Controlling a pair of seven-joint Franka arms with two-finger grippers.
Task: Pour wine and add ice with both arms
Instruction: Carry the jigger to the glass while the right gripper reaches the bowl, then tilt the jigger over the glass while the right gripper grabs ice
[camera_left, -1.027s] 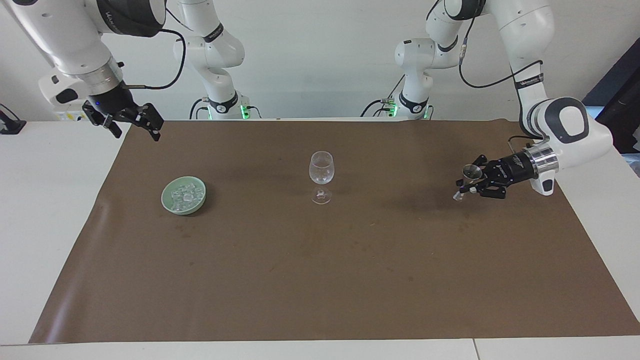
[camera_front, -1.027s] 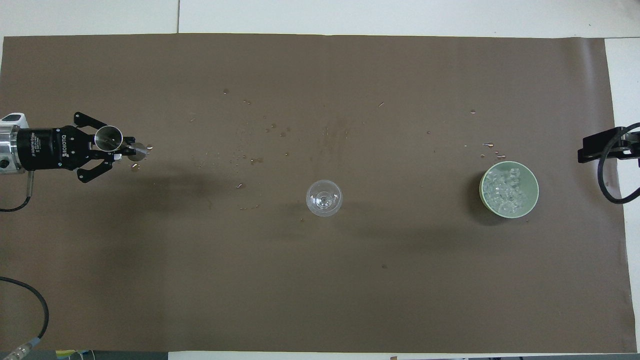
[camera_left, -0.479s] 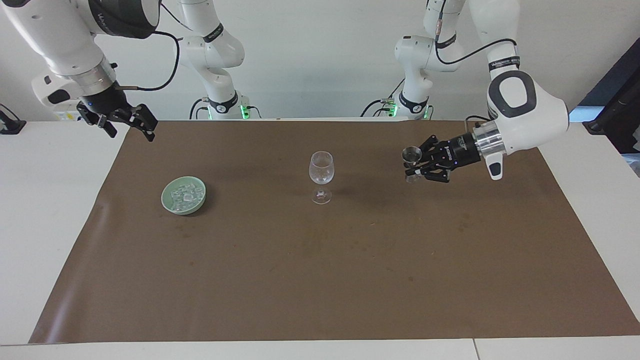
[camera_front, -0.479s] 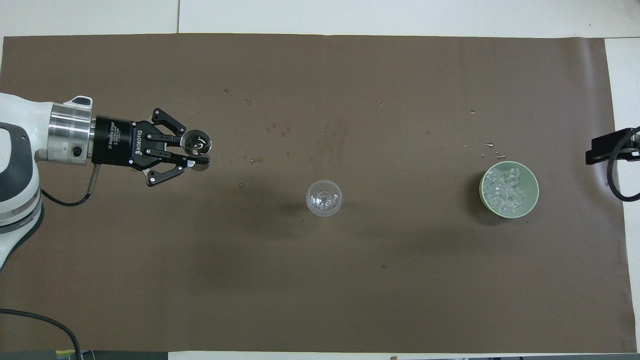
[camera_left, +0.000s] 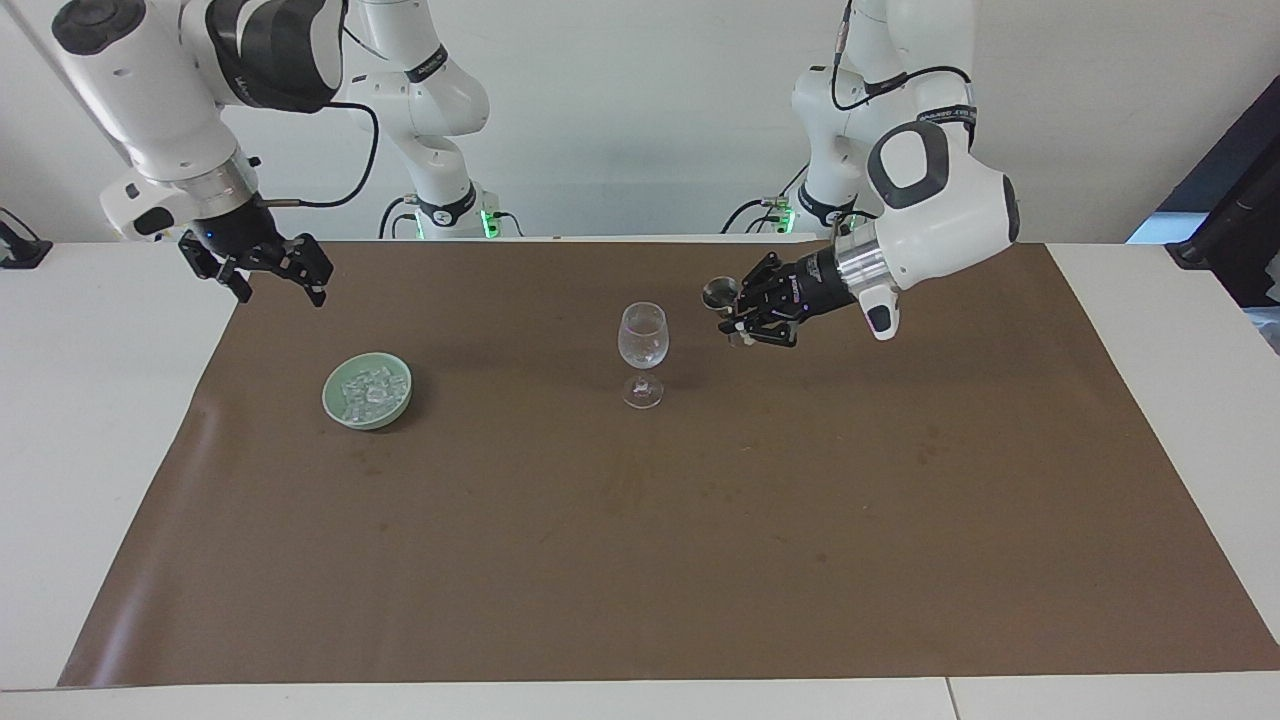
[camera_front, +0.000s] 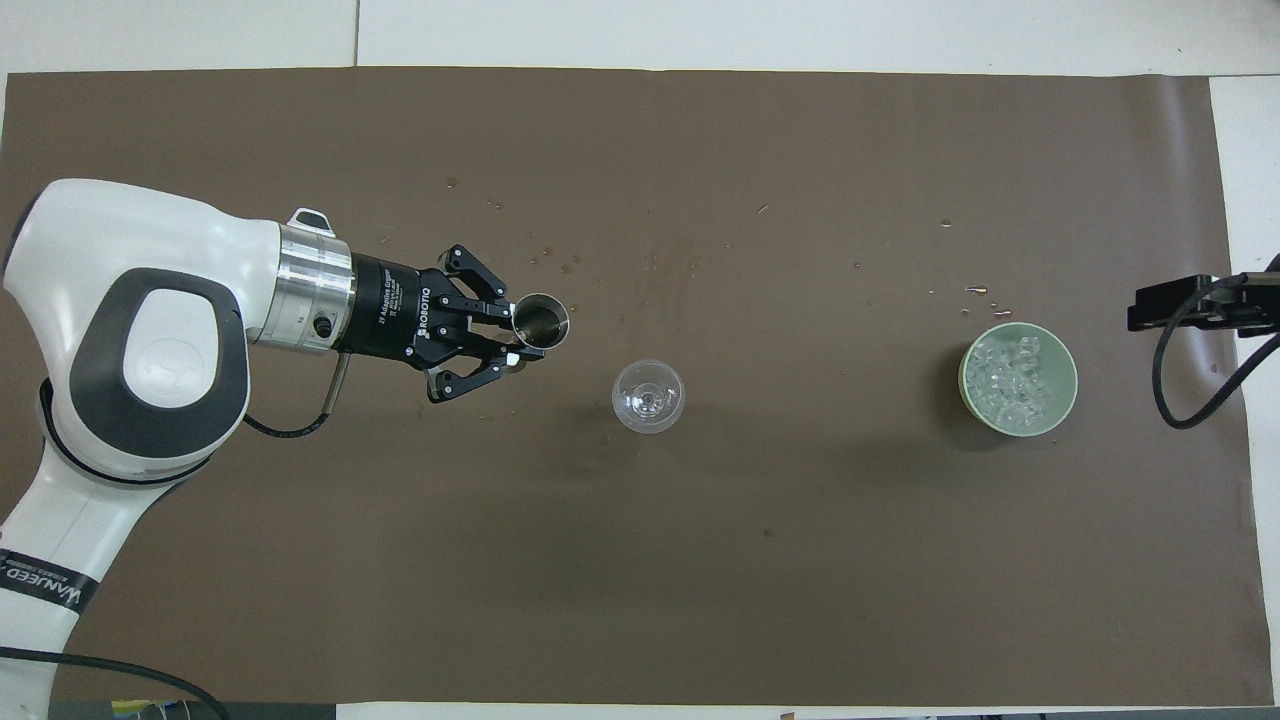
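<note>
Item: my left gripper (camera_left: 733, 318), clamped on a small metal jigger (camera_left: 718, 293); a second ago it hung low at my left arm's end of the brown mat (camera_left: 640, 560), now raised just beside the wine glass (camera_left: 642, 338).
Item: my right gripper (camera_left: 272, 270), fingers spread, holding nothing, little moved, over the mat's edge.
Item: ice (camera_left: 366, 389), in the green bowl (camera_left: 368, 412), unmoved.
</note>
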